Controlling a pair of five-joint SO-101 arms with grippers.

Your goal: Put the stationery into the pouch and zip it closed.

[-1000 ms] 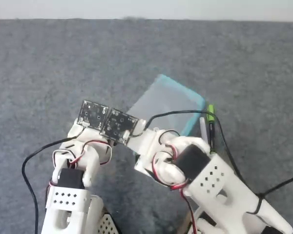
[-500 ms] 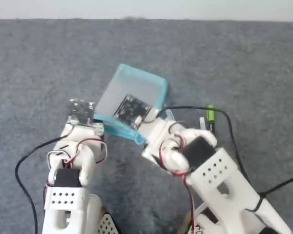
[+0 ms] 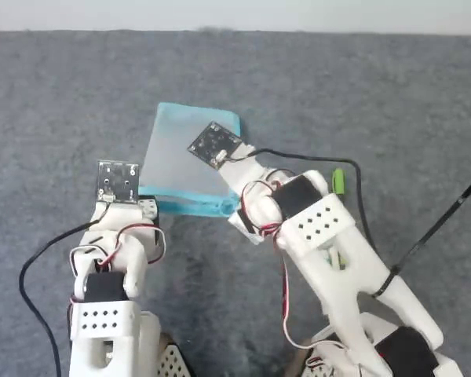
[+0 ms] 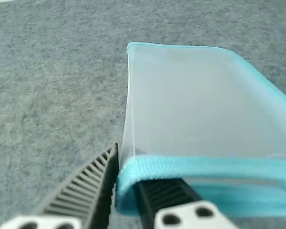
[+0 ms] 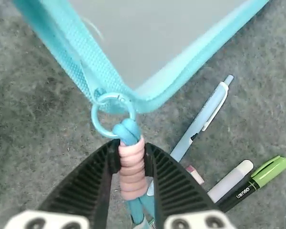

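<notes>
The pouch [image 3: 184,161] is translucent with a light blue trim and its near edge is held up off the grey carpet. In the left wrist view my left gripper [image 4: 123,193] is shut on a corner of the pouch [image 4: 195,109] at its blue zip edge. My right gripper [image 5: 129,160] is shut on the pink beaded zip pull [image 5: 130,169], which hangs from a blue ring at the pouch's other near corner. Beside it on the carpet lie a light blue pen [image 5: 204,117], a white stick [image 5: 231,180] and a green-capped marker [image 5: 260,179]. The marker's cap [image 3: 338,181] shows beside the right arm.
Grey carpet [image 3: 63,102] covers the whole table, with open room to the left and far side of the pouch. Both arms' cables trail near the front. A small pink item [image 5: 194,174] lies among the pens.
The pouch has swung and slid to the left, away from the pens. The right arm moved towards the far side with the zip pull in its gripper, and the left arm shifted slightly left.
</notes>
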